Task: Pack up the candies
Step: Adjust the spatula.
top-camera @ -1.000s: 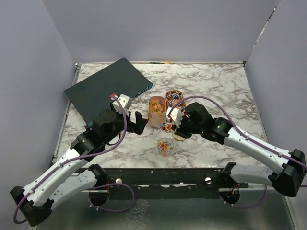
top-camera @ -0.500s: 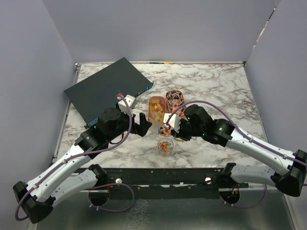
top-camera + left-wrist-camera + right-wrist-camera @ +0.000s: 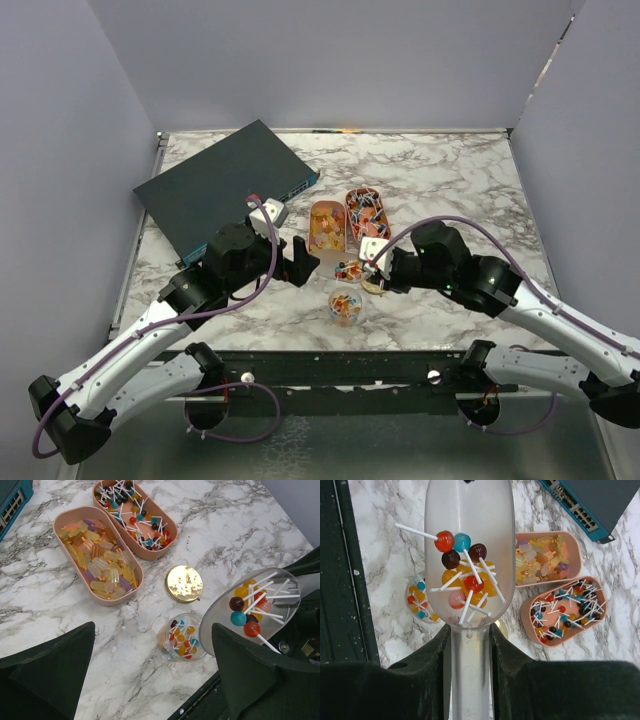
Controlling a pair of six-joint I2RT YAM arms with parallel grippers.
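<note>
Right arm has risen; right jaws clamp scoop (image 3: 468, 530) loaded with candies (image 3: 465, 582), just beside jar (image 3: 181, 637). Left jaws wide, empty. Jar part-filled, trays (image 3: 56, 526) still stocked, lid (image 3: 184, 583) off on table (image 3: 225, 525).
</note>
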